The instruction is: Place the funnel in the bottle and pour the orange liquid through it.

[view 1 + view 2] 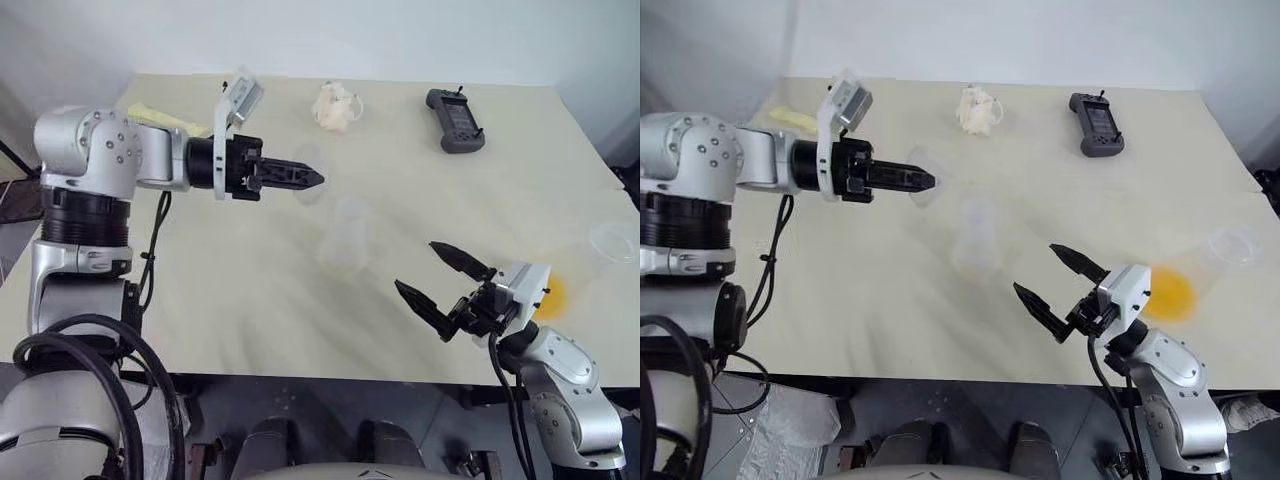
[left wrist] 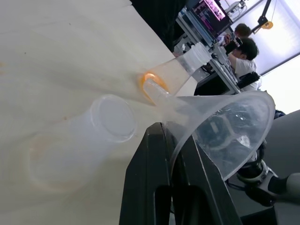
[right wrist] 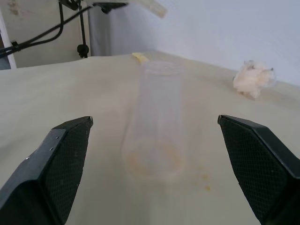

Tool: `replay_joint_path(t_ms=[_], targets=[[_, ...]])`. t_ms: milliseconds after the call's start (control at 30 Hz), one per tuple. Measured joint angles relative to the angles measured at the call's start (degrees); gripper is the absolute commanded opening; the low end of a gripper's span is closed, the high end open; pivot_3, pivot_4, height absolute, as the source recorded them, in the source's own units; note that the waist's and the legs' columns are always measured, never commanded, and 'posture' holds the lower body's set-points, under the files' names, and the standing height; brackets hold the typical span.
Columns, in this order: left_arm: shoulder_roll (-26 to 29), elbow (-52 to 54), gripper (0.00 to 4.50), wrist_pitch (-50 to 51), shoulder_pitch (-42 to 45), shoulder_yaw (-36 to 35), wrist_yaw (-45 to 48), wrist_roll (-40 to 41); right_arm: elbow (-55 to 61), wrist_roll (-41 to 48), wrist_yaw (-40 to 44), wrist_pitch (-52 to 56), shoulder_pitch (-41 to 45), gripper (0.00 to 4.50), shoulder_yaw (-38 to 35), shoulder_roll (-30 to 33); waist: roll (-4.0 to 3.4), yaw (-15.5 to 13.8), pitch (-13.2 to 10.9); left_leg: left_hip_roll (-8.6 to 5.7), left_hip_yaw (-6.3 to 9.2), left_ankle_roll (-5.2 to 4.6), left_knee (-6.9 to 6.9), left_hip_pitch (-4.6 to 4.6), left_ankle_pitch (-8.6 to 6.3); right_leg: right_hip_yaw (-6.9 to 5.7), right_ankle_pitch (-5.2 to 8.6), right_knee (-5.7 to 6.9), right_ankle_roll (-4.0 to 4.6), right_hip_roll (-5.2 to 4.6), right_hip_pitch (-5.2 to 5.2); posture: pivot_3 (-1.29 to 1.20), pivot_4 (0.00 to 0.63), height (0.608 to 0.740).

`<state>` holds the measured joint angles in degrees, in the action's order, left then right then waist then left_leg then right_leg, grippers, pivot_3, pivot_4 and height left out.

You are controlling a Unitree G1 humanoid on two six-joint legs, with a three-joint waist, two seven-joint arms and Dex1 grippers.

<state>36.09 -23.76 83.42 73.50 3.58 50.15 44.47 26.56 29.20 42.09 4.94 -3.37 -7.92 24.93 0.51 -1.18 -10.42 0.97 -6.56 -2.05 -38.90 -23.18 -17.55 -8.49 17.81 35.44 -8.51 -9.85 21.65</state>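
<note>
My left gripper (image 1: 316,180) is shut on the rim of the clear funnel (image 2: 220,124) and holds it in the air, pointing toward the right. The funnel hangs a little left of and beyond the empty clear bottle (image 1: 345,235), which stands upright mid-table. My right gripper (image 1: 416,265) is open just in front of the bottle with nothing between its fingers; the bottle (image 3: 157,117) shows beyond the gap, apart from both fingers. The orange liquid (image 1: 1168,292) lies at the bottom of a clear flask (image 1: 1218,258) to the right of my right gripper.
At the far side of the table lie a black handheld controller (image 1: 455,120), a crumpled white wad (image 1: 335,105) and a pale yellow strip (image 1: 165,118). People sit at desks with a monitor (image 2: 208,9) beyond the table's right edge.
</note>
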Motion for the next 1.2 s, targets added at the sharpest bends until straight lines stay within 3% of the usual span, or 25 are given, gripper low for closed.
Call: replay_joint_path(t_ms=[400,600,733,1100,1200], targets=[[0.0,-1.6,0.02,2.7,0.6,6.7,3.9,-3.6,0.4,-1.1,-1.7,-1.2,-1.2,4.50,0.7,-0.8,0.00,-0.1,0.0,0.00,-0.06,0.00,-0.04,0.00,0.00,0.14,0.00,0.01,0.00,0.02,0.03,0.00,0.150,0.740],[-3.5,-4.7,0.02,0.9,2.9,8.0,4.5,-6.6,0.5,-1.1,-2.0,-1.2,-1.1,4.50,0.9,-0.8,0.03,0.0,0.0,0.00,-0.08,0.00,-0.04,-0.01,0.00,0.24,0.00,0.01,-0.01,0.05,0.05,0.00,0.150,0.740],[-5.0,-7.3,0.88,-0.2,3.6,8.8,4.9,-8.3,0.6,-1.1,-2.3,-1.2,-1.1,4.50,0.9,-0.8,0.03,0.0,0.0,0.02,-0.11,0.00,-0.05,-0.01,0.00,0.28,0.00,0.02,-0.01,0.08,0.07,0.00,0.150,0.740],[-7.7,-10.5,4.43,-5.7,4.6,7.5,4.6,-12.0,1.5,-1.6,-3.1,-1.2,-1.3,4.50,1.1,-0.8,0.04,-0.1,0.0,0.01,-0.15,-0.01,-0.07,-0.02,0.00,0.37,0.00,0.04,-0.01,0.08,0.10,0.00,0.150,0.740],[-8.5,-10.5,4.47,-9.0,4.1,6.8,3.9,-13.5,1.5,-1.6,-3.4,-1.2,-1.3,4.50,1.1,-0.8,0.03,-0.1,0.0,0.01,-0.15,-0.01,-0.07,-0.02,0.00,0.37,0.00,0.06,-0.01,0.08,0.11,0.00,0.150,0.740]])
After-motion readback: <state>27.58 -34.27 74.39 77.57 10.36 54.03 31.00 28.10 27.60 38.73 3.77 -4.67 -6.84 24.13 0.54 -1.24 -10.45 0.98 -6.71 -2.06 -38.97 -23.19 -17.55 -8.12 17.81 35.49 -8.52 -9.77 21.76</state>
